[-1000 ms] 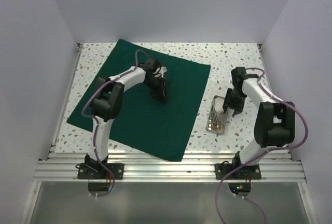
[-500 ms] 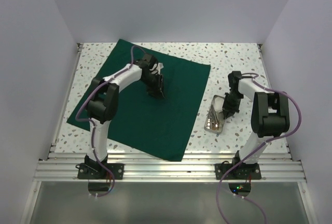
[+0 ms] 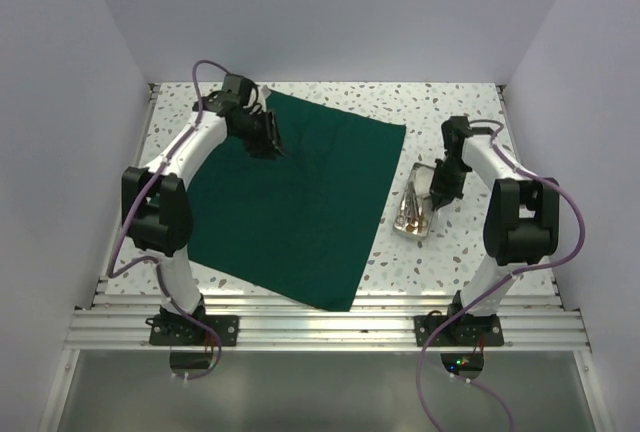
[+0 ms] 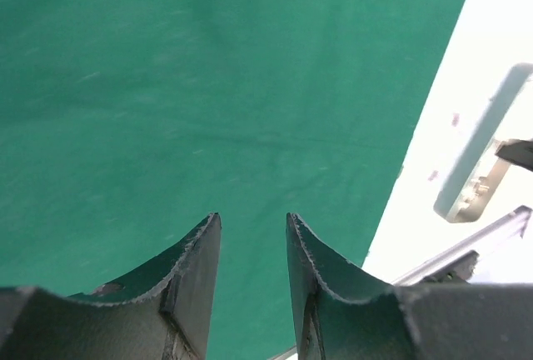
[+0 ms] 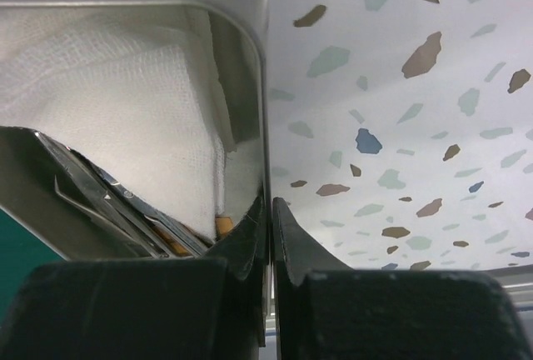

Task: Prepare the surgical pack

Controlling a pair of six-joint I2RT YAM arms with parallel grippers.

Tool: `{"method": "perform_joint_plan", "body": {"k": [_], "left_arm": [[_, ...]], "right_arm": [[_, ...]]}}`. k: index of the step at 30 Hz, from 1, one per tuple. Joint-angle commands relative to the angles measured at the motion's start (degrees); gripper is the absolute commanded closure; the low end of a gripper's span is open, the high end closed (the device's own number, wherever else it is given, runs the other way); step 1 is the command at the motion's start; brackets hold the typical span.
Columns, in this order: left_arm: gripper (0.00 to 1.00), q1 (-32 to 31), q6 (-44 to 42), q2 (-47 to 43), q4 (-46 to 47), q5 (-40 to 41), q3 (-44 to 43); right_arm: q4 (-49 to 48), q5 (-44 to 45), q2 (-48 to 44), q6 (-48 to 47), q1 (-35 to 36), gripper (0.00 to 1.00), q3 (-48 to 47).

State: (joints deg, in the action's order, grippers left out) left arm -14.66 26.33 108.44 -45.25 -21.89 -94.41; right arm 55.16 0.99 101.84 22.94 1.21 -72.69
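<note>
Two dark, ridged fingers of the right gripper [image 5: 271, 203] pinch the thin wall of the steel tray [image 5: 260, 68] between them. We find this shiny rectangle with rounded corners above the speckled terrazzo table [image 3: 450, 112], just right of the drape [image 3: 300, 202]. Inside it we see woven white gauze [image 5: 108, 93] and slim steel instruments [image 5: 100, 197]. The drape, smooth dark green cloth, lies flat. Above its far left part the left gripper [image 4: 252, 225] hovers, jaws parted around nothing.

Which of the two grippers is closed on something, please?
The right gripper, pinched shut on the side wall of the steel tray; the left gripper hangs open above the green drape, holding nothing.
</note>
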Motion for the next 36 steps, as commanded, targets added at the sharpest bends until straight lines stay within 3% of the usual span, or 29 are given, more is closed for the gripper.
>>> {"method": "perform_joint_plan", "body": {"k": [1, 9, 15, 21, 27, 36], "left_arm": [[0.59, 2.60, -2.07, -2.18, -1.32, 2.99, 3.00], [0.60, 7.71, -1.28, -6.22, 0.34, 11.07, 11.88], [0.60, 10.08, 0.04, -8.86, 0.96, 14.59, 14.96], [0.60, 11.66, 1.71, -9.56, 0.25, 18.63, 17.77], [0.60, 13.95, 1.89, -9.13, 0.26, 20.66, 19.53], [0.60, 16.67, 1.54, -7.72, 0.26, 20.66, 18.39]], "right_arm": [[4.52, -0.91, -2.88, -0.09, 3.35, 1.00, -6.32], [2.77, -3.01, 6.06, 12.81, 17.75, 1.00, -18.89], [-3.47, -5.74, 13.36, 35.37, 26.20, 1.00, -23.02], [-2.95, -2.84, 21.80, 48.40, 33.75, 1.00, -37.75], [2.50, -1.43, 32.18, 57.29, 39.65, 1.00, -50.35], [3.47, -1.96, 36.06, 60.91, 43.08, 0.99, -50.80]]}}
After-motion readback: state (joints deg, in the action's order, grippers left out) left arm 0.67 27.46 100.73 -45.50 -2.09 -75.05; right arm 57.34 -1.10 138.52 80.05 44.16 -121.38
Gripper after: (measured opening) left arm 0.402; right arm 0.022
